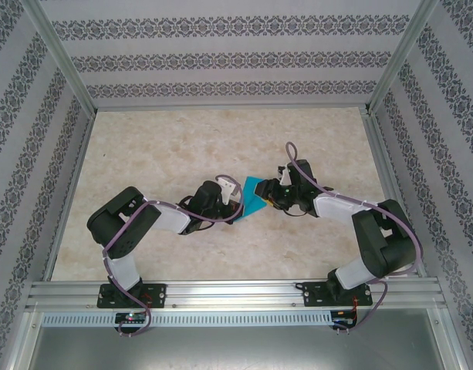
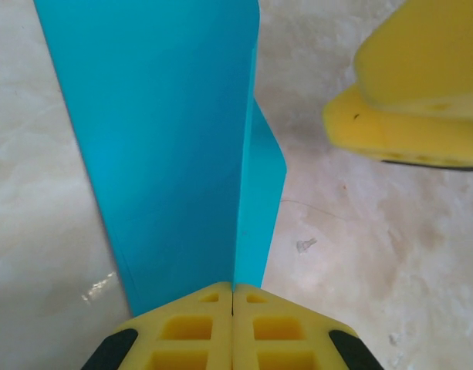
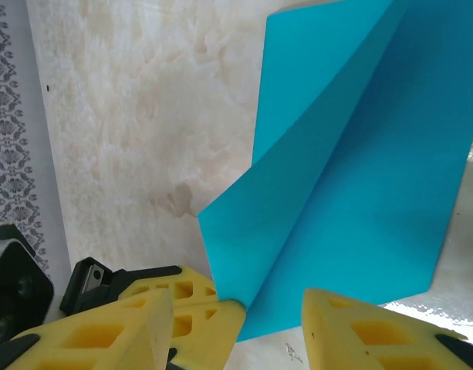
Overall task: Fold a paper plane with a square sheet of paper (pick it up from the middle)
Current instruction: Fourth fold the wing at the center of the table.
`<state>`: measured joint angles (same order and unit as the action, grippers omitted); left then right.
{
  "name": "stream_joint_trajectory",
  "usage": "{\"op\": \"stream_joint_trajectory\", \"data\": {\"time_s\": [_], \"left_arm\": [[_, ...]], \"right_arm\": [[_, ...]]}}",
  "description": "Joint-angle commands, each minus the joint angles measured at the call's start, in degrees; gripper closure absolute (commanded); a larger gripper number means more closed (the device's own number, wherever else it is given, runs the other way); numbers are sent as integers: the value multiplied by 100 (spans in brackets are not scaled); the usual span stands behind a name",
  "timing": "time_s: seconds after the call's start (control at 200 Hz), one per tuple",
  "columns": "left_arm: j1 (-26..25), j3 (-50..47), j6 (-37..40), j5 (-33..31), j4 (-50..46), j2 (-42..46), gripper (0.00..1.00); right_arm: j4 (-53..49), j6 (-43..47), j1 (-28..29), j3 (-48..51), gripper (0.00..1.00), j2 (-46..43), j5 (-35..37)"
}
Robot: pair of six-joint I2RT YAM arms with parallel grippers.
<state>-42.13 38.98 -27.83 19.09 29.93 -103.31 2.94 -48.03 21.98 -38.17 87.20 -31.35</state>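
Observation:
The square sheet of paper (image 1: pixel 255 196), bright cyan-blue, is folded along a crease and held at the table's middle between both arms. It is a creased sheet with a middle flap between two side panels. My left gripper (image 2: pixel 233 287) is shut on the paper's (image 2: pixel 174 139) lower edge at the fold, and shows from above (image 1: pixel 239 203) on the paper's left side. My right gripper (image 3: pixel 238 308) stands open just in front of the paper (image 3: pixel 352 177), its jaws either side of the left gripper's yellow fingers (image 3: pixel 194 304). From above, the right gripper (image 1: pixel 273 194) is at the paper's right edge.
The marble-patterned tabletop (image 1: pixel 167 146) is bounded by aluminium rails and patterned walls (image 1: pixel 221 58). The right gripper's yellow fingers (image 2: pixel 410 108) hang close to the upper right of the left wrist view.

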Motion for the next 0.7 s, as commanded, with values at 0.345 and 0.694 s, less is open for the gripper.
{"op": "stream_joint_trajectory", "data": {"time_s": [0.345, 0.694], "left_arm": [[143, 52, -1171, 270, 297, -208, 95], [264, -233, -1849, 317, 1014, -341, 97]], "right_arm": [[268, 529, 62, -305, 63, 605, -256], [80, 613, 101, -623, 66, 1006, -205]]}}
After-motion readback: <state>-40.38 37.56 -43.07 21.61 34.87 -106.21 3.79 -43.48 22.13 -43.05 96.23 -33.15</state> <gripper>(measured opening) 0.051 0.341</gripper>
